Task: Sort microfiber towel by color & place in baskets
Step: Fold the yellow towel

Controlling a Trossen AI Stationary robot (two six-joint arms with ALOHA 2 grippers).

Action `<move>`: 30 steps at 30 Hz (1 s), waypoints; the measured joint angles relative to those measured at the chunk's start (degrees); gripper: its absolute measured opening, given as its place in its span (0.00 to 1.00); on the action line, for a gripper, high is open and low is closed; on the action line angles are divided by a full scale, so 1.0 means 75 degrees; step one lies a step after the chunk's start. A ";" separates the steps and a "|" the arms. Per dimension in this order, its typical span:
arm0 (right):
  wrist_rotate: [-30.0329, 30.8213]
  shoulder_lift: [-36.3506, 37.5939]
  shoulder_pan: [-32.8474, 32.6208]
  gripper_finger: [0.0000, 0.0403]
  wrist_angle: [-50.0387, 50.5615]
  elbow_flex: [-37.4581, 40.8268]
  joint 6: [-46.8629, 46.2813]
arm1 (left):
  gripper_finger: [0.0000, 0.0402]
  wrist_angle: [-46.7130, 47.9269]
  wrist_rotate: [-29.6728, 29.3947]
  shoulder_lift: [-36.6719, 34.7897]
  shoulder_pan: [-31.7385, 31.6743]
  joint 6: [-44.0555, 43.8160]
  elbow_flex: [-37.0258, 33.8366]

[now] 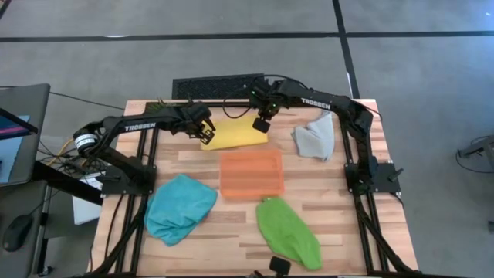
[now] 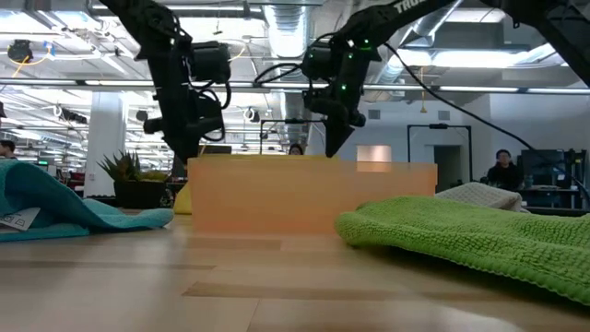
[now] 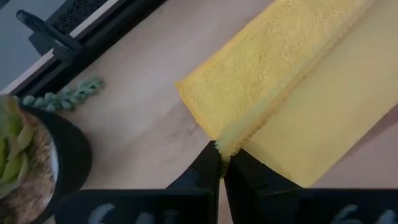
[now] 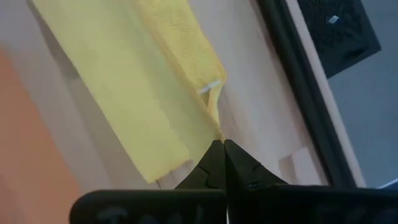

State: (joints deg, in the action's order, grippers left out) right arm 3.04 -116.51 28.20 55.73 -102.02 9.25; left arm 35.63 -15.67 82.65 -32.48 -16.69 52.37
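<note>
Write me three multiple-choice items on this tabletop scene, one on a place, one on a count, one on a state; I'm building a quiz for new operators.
1. Where does the shallow orange rectangular tray sit?
A. mid-table, between the yellow and green towels
B. on the grey towel
C. off the table

2. How many towels are on the wooden table?
A. two
B. four
C. six

3. What is the left pincer doing?
A. hanging open over the tray
B. pinching a yellow towel corner
C. gripping the plant

Answers:
1 A: the high view shows the tray between the folded yellow microfiber towel and the green microfiber towel.
2 B: yellow, green, the teal microfiber towel and the grey microfiber towel.
3 B: its wrist view shows the fingers closed on the yellow hem; the right pincer pinches the other corner.
</note>
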 joint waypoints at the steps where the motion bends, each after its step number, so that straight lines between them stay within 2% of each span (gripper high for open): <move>1: -0.0018 0.0008 0.0005 0.01 -0.0041 0.0101 -0.0024 | 0.00 -0.0116 0.0009 0.0000 -0.0007 -0.0003 -0.0063; 5: -0.0028 -0.0021 0.0010 0.01 -0.0126 0.0419 -0.0029 | 0.00 -0.0286 0.0078 0.0000 -0.0007 0.0023 -0.0199; 16: 0.0004 -0.0009 0.0012 0.02 -0.0694 0.0502 0.0024 | 0.03 -0.0357 -0.0234 0.0000 -0.0034 0.0396 -0.0229; 23: 0.0004 -0.0009 0.0012 0.11 -0.0718 0.0502 0.0032 | 0.08 -0.0345 -0.0232 0.0000 -0.0170 0.0396 -0.0229; 30: 0.0001 -0.0009 0.0010 0.24 -0.0721 0.0502 0.0047 | 0.19 -0.0339 -0.0232 0.0000 -0.0291 0.0396 -0.0229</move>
State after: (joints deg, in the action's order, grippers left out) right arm 3.05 -116.57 28.27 50.33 -98.26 9.61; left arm 33.08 -17.41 82.65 -34.66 -13.72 50.65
